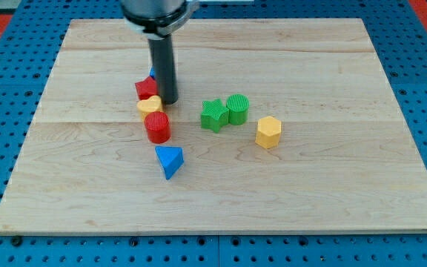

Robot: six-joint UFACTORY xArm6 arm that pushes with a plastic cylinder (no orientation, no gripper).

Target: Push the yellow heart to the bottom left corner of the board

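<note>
The yellow heart (149, 106) lies left of the board's middle, between the red star (145, 87) above it and the red cylinder (156, 127) below it, touching both. My tip (169, 101) stands just to the right of the yellow heart and the red star, touching or nearly touching them. The blue cube (153, 75) is almost wholly hidden behind the rod; only a sliver shows.
A blue triangular block (170, 161) lies below the red cylinder. A green star (213, 115) and a green cylinder (237, 108) sit together at the middle, with a yellow hexagonal block (268, 132) to their lower right. The wooden board (65, 185) lies on a blue pegboard.
</note>
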